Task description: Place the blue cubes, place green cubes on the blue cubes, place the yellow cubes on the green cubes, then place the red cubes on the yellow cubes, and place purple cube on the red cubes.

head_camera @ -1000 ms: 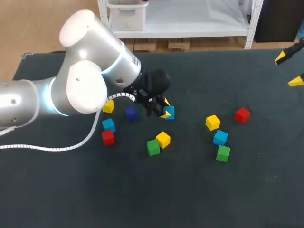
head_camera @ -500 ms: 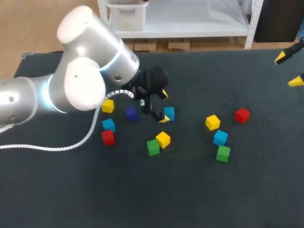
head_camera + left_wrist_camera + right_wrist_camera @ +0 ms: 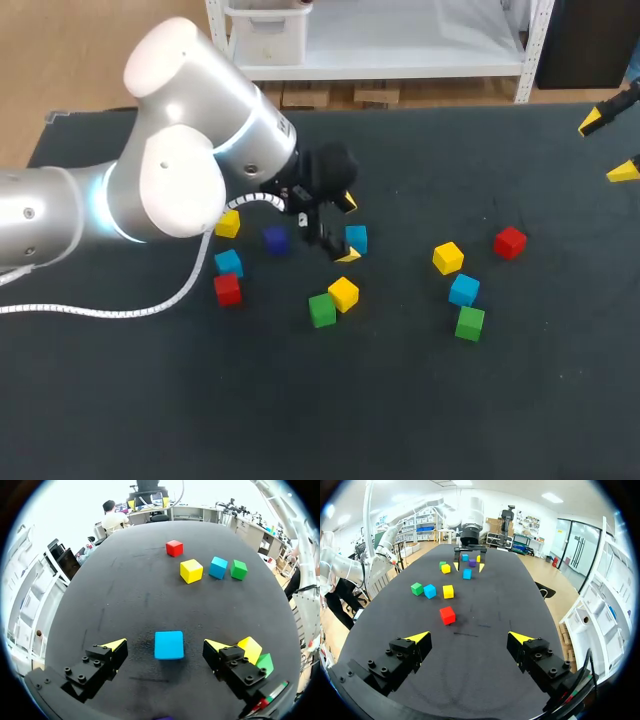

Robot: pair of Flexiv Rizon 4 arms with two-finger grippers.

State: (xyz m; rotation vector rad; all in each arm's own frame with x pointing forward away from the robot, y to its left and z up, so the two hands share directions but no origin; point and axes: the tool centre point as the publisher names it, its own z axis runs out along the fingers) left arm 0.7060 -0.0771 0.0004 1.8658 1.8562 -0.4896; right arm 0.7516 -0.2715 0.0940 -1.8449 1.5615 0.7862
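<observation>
A blue cube [image 3: 169, 644] lies on the black table between the fingers of my left gripper [image 3: 166, 645], which stands open and does not touch it. In the head view that blue cube [image 3: 357, 238] sits by the left gripper [image 3: 347, 227] near the table's middle. Close by are a purple cube [image 3: 275, 238], a yellow cube [image 3: 228, 223], a second blue cube [image 3: 229, 262], a red cube [image 3: 227, 288], a green cube [image 3: 321, 309] and a yellow cube [image 3: 343, 293]. My right gripper [image 3: 469, 637] hangs open and empty at the far right [image 3: 608, 146].
To the right lie a yellow cube [image 3: 447, 257], a blue cube [image 3: 463, 289], a green cube [image 3: 469, 322] and a red cube [image 3: 510, 241]. The left arm's white cable [image 3: 150, 305] trails over the table at the left.
My left gripper has opened over the blue cube, which rests on the table between its fingers. The right arm has not moved.
</observation>
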